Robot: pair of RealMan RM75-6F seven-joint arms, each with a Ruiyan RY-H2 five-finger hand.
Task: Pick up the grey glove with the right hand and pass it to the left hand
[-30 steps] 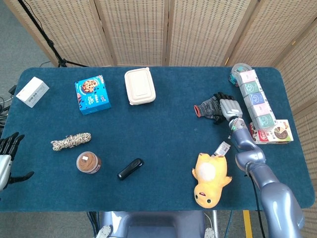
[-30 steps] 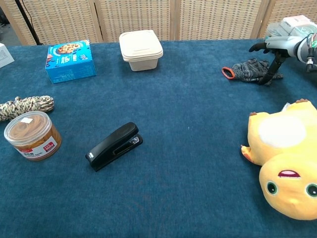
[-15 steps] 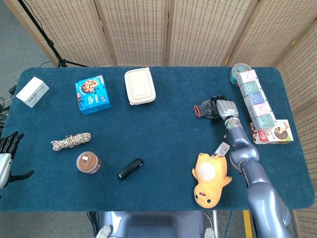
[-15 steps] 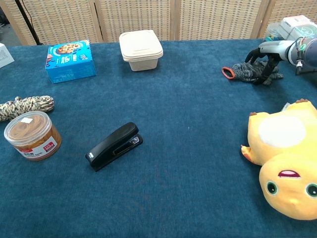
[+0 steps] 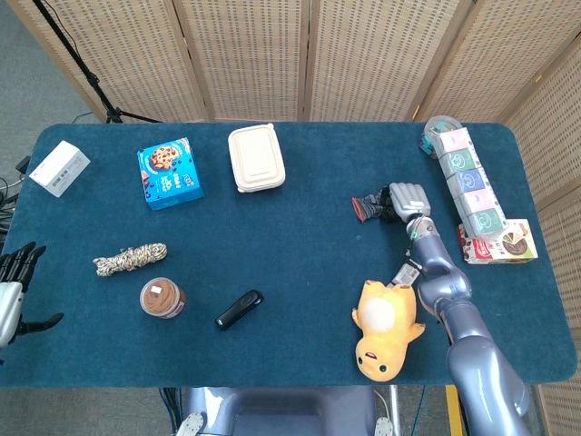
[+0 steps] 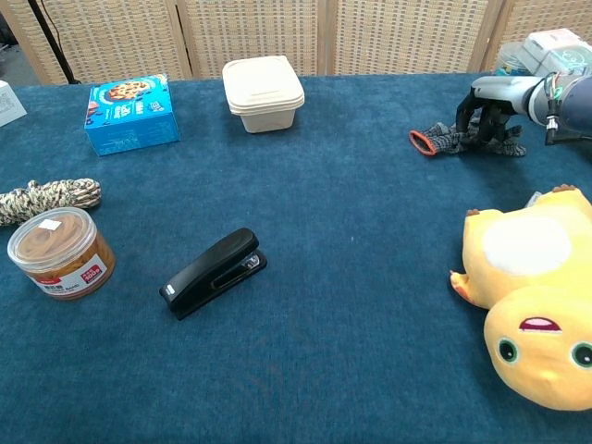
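A second ago the right hand (image 6: pixel 487 104) was above the far right part of the surface with its fingers spread, just right of the grey glove (image 6: pixel 450 139) and only touching its edge. It has since moved left and come down onto the glove, and its fingers (image 5: pixel 406 194) now curl down over the glove's right half. Under that press the glove has bunched up and slid a little left, so that less of it shows in the head view, where its red cuff (image 5: pixel 360 209) sits further left than before.
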